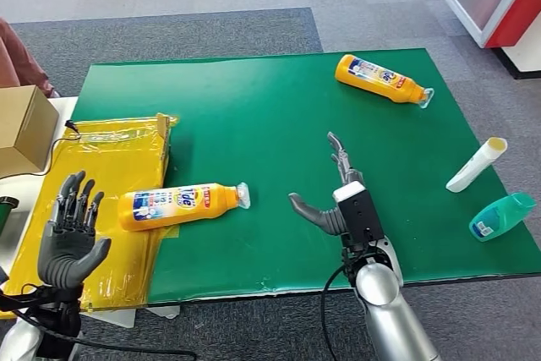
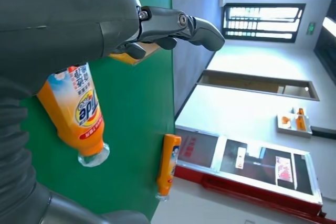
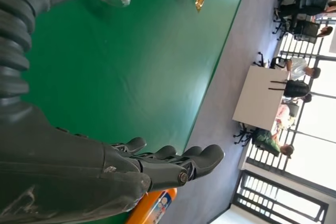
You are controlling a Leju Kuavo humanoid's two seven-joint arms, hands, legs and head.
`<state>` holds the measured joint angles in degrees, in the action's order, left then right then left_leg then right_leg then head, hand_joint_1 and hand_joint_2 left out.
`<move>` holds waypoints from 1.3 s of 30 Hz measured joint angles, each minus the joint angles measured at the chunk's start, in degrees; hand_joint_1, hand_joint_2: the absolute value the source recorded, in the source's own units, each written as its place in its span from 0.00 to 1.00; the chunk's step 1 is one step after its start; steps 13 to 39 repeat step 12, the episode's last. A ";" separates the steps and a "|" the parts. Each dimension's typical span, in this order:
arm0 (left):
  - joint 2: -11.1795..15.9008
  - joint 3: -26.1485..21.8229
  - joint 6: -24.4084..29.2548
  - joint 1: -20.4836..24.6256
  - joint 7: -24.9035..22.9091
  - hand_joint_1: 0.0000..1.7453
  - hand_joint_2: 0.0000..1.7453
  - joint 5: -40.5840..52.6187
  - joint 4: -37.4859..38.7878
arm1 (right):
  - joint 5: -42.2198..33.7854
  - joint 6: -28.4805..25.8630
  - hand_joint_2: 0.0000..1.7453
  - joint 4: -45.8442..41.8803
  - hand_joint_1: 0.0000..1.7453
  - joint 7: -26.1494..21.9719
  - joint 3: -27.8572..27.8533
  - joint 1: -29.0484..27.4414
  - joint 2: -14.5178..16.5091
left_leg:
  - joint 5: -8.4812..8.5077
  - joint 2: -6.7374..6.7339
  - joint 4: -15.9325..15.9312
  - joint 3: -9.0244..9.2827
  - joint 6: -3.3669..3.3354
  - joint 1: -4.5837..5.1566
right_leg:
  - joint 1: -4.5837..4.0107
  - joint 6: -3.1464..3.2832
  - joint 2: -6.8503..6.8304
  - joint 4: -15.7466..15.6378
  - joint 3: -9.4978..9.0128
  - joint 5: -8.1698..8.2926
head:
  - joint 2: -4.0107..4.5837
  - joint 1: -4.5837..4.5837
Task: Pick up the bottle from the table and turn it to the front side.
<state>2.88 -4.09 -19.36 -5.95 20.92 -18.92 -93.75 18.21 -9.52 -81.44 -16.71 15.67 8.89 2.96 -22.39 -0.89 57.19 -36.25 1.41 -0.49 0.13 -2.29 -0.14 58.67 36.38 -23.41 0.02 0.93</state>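
Both robot hands, left [image 1: 68, 230] and right [image 1: 336, 200], hung open and empty; the orange bottle [image 1: 182, 205] looked light, smooth, likely slippery, best gripped mid-body.

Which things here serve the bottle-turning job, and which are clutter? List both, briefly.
For the job:
- near orange plastic detergent bottle, lying on its side, partly on the yellow bag
- far orange plastic detergent bottle, also on its side
- right hand, open
- left hand, open

Lying about:
- yellow plastic bag
- white tube
- teal bottle
- brown cardboard box
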 joint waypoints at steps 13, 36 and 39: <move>-0.97 -2.24 -0.85 -1.55 0.15 0.00 1.00 -5.12 -3.95 | 0.23 -0.26 1.00 -0.17 0.00 -0.18 -0.02 -0.65 -0.40 | 0.01 0.00 0.00 0.01 -0.01 0.00 | 0.00 -0.01 -0.01 0.00 -0.02 0.02 | 0.00 0.00; -0.97 -2.24 -0.85 -1.55 0.15 0.00 1.00 -5.12 -3.95 | 0.23 -0.26 1.00 -0.17 0.00 -0.18 -0.02 -0.65 -0.40 | 0.01 0.00 0.00 0.01 -0.01 0.00 | 0.00 -0.01 -0.01 0.00 -0.02 0.02 | 0.00 0.00; -0.97 -2.24 -0.85 -1.55 0.15 0.00 1.00 -5.12 -3.95 | 0.23 -0.26 1.00 -0.17 0.00 -0.18 -0.02 -0.65 -0.40 | 0.01 0.00 0.00 0.01 -0.01 0.00 | 0.00 -0.01 -0.01 0.00 -0.02 0.02 | 0.00 0.00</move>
